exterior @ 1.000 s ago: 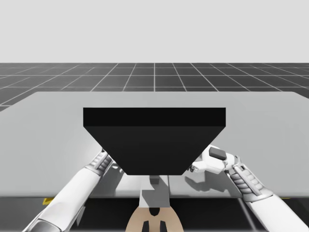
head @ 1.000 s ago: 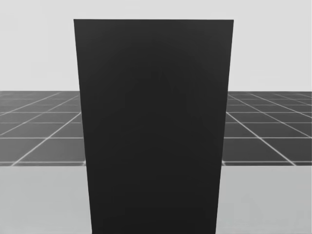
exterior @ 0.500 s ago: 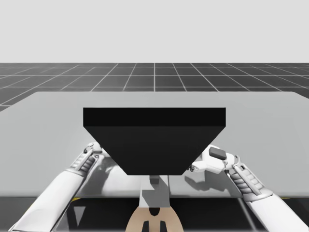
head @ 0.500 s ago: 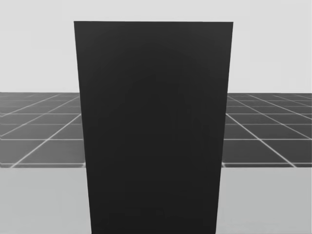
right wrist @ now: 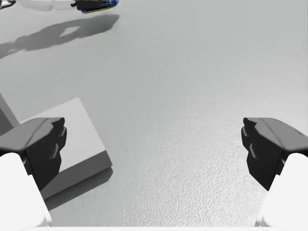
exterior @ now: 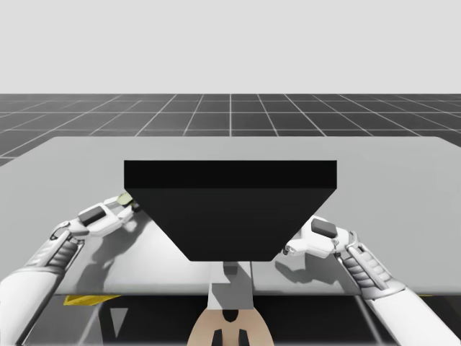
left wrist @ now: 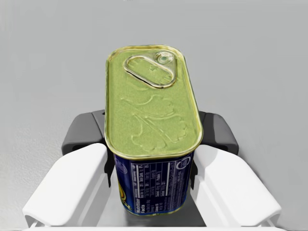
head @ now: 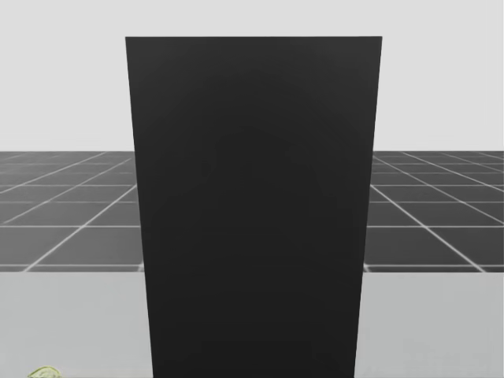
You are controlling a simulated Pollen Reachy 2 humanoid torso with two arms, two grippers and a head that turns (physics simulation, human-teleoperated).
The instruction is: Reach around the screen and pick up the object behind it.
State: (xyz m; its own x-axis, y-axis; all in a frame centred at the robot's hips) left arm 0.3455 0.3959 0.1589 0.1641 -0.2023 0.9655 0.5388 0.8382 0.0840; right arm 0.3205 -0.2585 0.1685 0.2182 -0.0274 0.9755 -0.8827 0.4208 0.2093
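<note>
The left arm has swung outward from the near left corner of the screen to its left side, bringing the can into sight. The head has turned a little, so the screen sits slightly further right in the head view. The grey bench carries the tall black screen upright at its middle. The right arm lies near the screen's right side; the right jaws stand wide apart over bare bench, holding nothing. The left jaws are clamped on both long sides of the can, a blue oblong tin with a green pull-ring lid, held above the bench just beside the screen's left edge.
</note>
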